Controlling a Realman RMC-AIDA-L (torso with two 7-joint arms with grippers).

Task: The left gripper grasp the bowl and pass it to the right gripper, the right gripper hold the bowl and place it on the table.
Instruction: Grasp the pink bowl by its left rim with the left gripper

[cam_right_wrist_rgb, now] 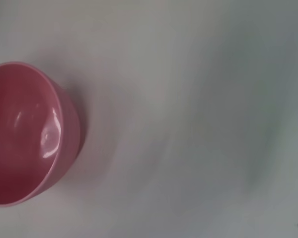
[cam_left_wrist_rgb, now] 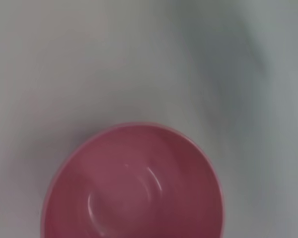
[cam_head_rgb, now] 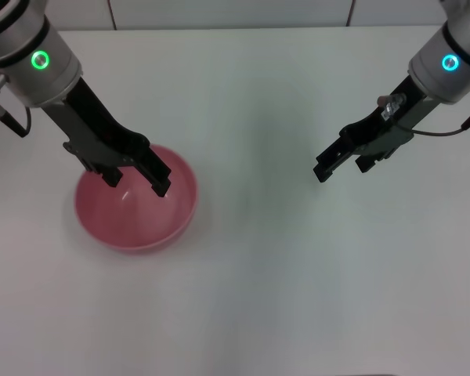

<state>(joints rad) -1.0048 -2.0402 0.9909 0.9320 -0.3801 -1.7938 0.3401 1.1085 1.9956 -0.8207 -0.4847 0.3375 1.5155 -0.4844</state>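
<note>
The white table (cam_head_rgb: 282,274) carries one pink bowl (cam_head_rgb: 133,223) (upright, on its left side).

The head view looks forward and down from high up, taking in both arms and the wide white surface (cam_head_rgb: 298,298). Each wrist view looks down from much nearer. All three share the pink bowl (cam_head_rgb: 137,211) (cam_left_wrist_rgb: 134,183) (cam_right_wrist_rgb: 25,134), seen from above and partly cut off in both wrist views.
</note>
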